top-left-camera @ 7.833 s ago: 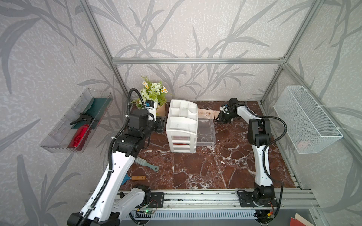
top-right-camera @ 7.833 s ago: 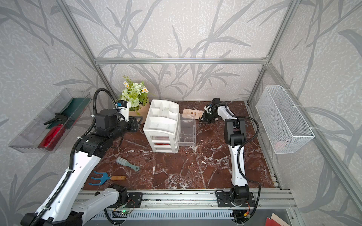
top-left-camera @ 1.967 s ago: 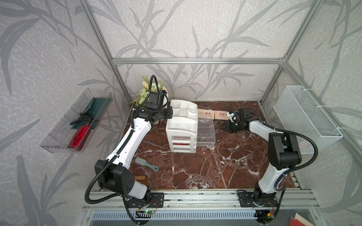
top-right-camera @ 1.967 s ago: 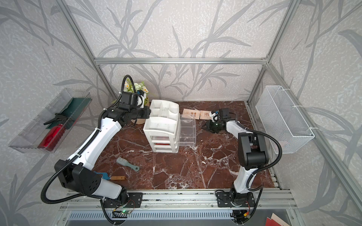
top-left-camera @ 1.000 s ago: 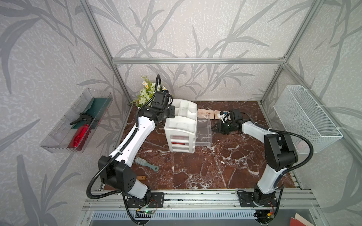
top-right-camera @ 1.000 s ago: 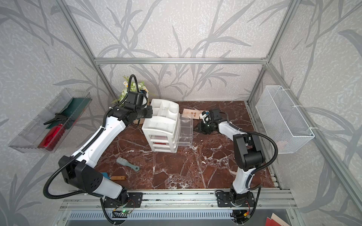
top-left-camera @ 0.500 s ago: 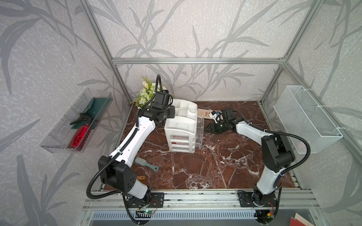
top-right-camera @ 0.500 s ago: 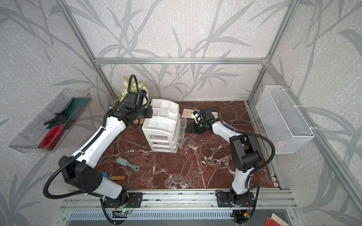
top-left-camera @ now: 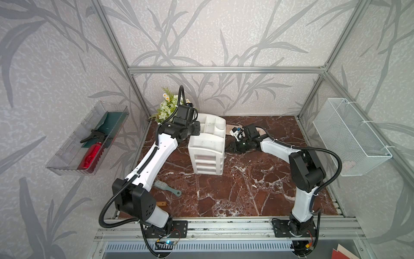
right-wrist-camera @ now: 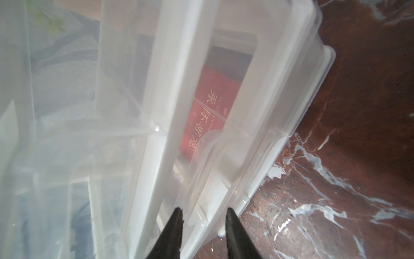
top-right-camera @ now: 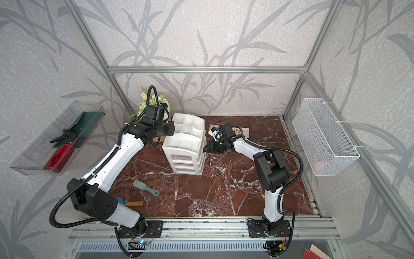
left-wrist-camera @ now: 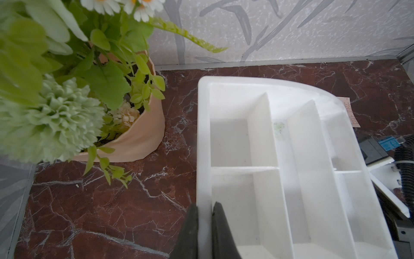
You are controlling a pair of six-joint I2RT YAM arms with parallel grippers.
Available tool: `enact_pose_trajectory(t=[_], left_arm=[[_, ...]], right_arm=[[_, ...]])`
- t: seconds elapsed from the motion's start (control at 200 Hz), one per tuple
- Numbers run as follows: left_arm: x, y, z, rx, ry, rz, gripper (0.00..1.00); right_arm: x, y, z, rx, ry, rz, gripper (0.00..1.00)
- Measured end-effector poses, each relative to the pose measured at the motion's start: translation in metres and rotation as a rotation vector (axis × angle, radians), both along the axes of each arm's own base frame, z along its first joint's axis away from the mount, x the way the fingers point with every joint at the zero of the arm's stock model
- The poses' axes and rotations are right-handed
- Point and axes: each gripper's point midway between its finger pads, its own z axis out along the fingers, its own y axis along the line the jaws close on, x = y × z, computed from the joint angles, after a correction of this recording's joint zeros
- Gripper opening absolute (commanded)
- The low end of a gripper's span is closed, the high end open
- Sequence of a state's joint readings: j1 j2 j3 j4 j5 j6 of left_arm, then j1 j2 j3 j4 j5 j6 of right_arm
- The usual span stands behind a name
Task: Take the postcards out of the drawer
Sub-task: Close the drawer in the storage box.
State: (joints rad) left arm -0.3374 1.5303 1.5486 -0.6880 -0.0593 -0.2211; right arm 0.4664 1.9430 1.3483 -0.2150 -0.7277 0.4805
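A: Jaws?
B: Left gripper [left-wrist-camera: 205, 205] clamped on organizer [left-wrist-camera: 291, 134] rim; right gripper [right-wrist-camera: 203, 209] jaws spread at drawer [right-wrist-camera: 268, 112] front.
A: Postcards?
B: 1 red postcard [right-wrist-camera: 208, 116] seen inside drawer; beige postcards [top-right-camera: 242, 131] laid by tabletop [top-right-camera: 224, 190] back edge.

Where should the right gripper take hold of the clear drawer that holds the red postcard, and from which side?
Pinch the arched pull of the clear drawer, coming straight at its front, where the right gripper faces it. The pull juts out as a thin lip that the jaws can probably straddle; the red postcard lies behind the front, out of reach.
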Motion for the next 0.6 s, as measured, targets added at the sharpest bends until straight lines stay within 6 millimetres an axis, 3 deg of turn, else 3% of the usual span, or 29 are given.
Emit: enact_pose_trajectory(t=[0.38,0.605], left_arm=[[0.0004,0.0001,-0.0004,-0.001,-0.007,0.001,0.08],[-0.0004,0.0002,-0.0002,-0.002,-0.010,0.000,0.01]], right_arm=[[0.0050,-0.0037,-0.0015,0.042,0.027,-0.026,0.36],[0.0081,-0.0081,-0.0068,0.089,0.027,-0.044,0.38]])
